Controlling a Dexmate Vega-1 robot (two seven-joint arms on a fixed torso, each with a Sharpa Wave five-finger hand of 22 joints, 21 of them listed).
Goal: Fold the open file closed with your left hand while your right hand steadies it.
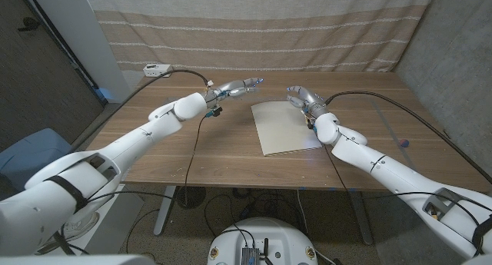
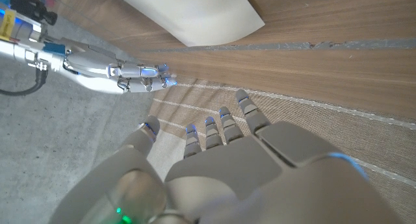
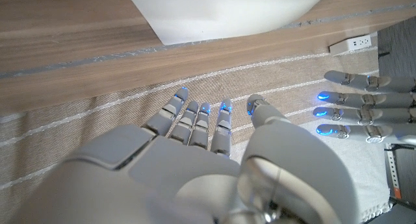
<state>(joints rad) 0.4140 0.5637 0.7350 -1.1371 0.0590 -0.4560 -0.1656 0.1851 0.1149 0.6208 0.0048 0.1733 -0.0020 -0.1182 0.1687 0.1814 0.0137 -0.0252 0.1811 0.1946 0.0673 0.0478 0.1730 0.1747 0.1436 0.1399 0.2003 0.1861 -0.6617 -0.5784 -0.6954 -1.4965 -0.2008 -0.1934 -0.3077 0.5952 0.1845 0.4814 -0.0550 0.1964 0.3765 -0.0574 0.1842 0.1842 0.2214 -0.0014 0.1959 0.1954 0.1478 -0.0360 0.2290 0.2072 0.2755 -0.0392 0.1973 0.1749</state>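
1. The file lies closed and flat on the wooden bench, a pale sheet-like folder slightly right of the middle, its long side running away from the robot.
2. The left robot hand hovers over the bench to the left of the file's far corner, apart from it, fingers stretched out and spread, holding nothing.
3. The right robot hand hovers above the file's far right corner, fingers loosely curved and apart, gripping nothing; it does not touch the file.
4. A striped curtain hangs behind the bench, and a white power strip lies at the far left corner.
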